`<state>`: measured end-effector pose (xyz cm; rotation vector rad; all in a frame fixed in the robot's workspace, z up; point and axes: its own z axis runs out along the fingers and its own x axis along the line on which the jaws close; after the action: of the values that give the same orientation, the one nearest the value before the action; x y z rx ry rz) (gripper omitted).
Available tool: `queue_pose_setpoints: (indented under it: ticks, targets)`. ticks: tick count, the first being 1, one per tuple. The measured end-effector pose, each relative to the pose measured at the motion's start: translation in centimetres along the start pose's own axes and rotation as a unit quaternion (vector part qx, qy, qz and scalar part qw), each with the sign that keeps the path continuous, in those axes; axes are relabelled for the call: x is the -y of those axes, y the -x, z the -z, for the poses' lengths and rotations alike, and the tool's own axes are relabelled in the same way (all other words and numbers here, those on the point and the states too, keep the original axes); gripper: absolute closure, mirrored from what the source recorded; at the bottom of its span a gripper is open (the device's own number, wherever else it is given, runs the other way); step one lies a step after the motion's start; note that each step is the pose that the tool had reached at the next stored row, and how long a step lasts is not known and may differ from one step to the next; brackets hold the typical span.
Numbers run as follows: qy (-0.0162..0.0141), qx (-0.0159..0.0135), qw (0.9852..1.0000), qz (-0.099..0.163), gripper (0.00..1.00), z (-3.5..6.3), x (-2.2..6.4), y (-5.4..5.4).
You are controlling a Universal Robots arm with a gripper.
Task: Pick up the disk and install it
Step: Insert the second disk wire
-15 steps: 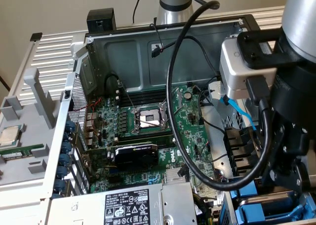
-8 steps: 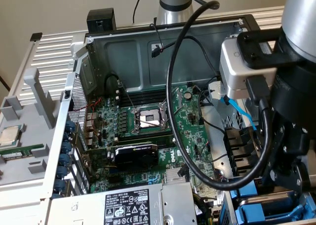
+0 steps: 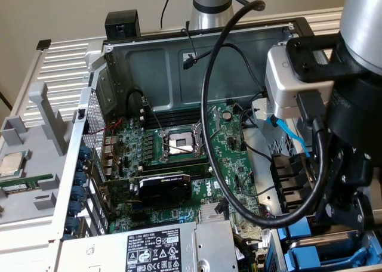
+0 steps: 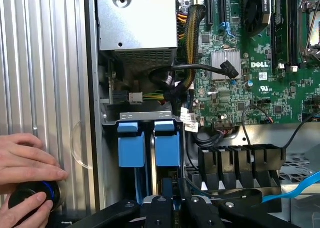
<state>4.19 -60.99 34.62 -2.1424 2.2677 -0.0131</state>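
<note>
Black fingers of the end effector (image 4: 175, 208) sit pressed close together, with no more than a dark blue sliver between them. Whether they pinch that sliver or merely rest against it I cannot tell.

Just beyond the fingertips, two blue carriers stand side by side in the drive bay. The disk (image 4: 166, 144) appears to be the one in line with the fingers, already down in its slot beside the other carrier (image 4: 133, 147). I judge the work to be at the install step, with the pick-up done.

Finishing the seat would call for a straight press along the slot, with no tilt. It would also need to stay clear of the blue cable (image 4: 300, 185) and the black connector block (image 4: 240, 163) beside the bay.

Off to one side, a person's hand (image 4: 25, 158) rests on a black knob (image 4: 27, 198) against the ribbed metal desk (image 4: 45, 63).

Farther on lie a bundle of yellow and black wires (image 4: 192, 43), the grey metal box (image 4: 137, 23) and the green circuit board (image 4: 250, 88).
</note>
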Motion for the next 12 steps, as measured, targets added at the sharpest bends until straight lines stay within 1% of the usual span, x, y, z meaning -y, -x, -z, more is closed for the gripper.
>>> queue_pose_setpoints:
  ticks: [3, 5, 12]
  targets:
    - [0.0001, 0.0018, 1.0000, 0.000, 0.84, 0.00, -0.01, 0.01]
    - [0.0001, 0.0020, 1.0000, 0.000, 0.84, -0.01, 0.00, 0.01]
    - [0.0000, 0.0005, 1.0000, 0.000, 0.84, -0.08, 0.00, 0.00]
